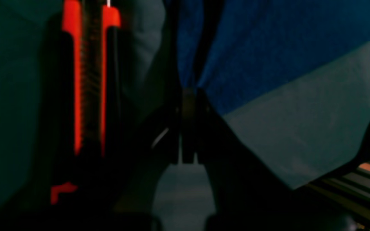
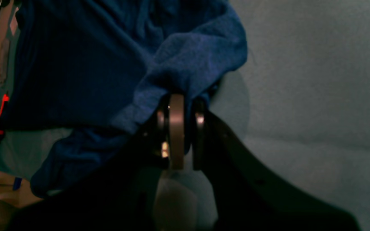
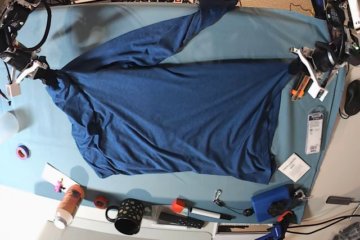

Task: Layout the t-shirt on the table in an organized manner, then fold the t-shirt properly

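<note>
Tension runs across the t-shirt (image 3: 169, 111), which I hold stretched from nine o'clock to three o'clock over the table (image 3: 253, 26). My right gripper (image 2: 180, 106) is clenched on a bunched edge and my left gripper (image 1: 188, 96) pinches the opposite edge, so the pull flattens the body. One sleeve trails toward twelve o'clock.

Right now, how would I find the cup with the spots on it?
Start at the big navy t-shirt spread over the teal table, then look past its bottom hem to the table's near edge. The mug stands there between an orange bottle and a black remote. It is the only black thing covered in small pale dots, with a handle.
</note>
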Robot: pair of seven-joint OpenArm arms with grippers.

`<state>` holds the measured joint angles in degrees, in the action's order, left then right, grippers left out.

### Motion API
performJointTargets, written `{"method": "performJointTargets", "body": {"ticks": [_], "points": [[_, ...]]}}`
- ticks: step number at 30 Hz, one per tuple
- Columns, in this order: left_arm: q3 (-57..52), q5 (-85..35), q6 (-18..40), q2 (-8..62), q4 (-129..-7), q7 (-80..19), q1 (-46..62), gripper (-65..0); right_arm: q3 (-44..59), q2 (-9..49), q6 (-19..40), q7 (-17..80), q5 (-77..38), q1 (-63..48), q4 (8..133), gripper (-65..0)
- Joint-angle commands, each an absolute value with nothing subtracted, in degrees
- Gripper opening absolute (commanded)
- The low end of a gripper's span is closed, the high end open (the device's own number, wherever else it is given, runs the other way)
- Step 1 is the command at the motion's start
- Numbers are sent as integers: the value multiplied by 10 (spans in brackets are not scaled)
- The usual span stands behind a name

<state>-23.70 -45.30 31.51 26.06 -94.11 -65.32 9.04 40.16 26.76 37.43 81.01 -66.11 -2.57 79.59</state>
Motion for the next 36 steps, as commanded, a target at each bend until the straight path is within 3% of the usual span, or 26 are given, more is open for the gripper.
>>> {"method": "performJointTargets", "body": {"ticks": [1,25,27,29,32,36], "points": [[-242,-459,316,272,-950,-650,86,-650,406,284,377,800,-675,-21,806,-650],[-242,-403,298,272,-950,-647,97,-650,406,284,387,800,-701,-79,806,-650],[-242,-404,298,272,-950,-647,97,-474,406,284,388,800,-701,-79,806,-650],[-242,-408,297,272,-950,-647,97,-323,406,284,388,800,-701,-79,806,-563],[-242,-408,295,272,-950,-645,97,-302,406,284,388,800,-701,-79,806,-438],[-242,-422,296,272,-950,-646,97,-302,406,284,389,800,-704,-79,806,-428]]}}
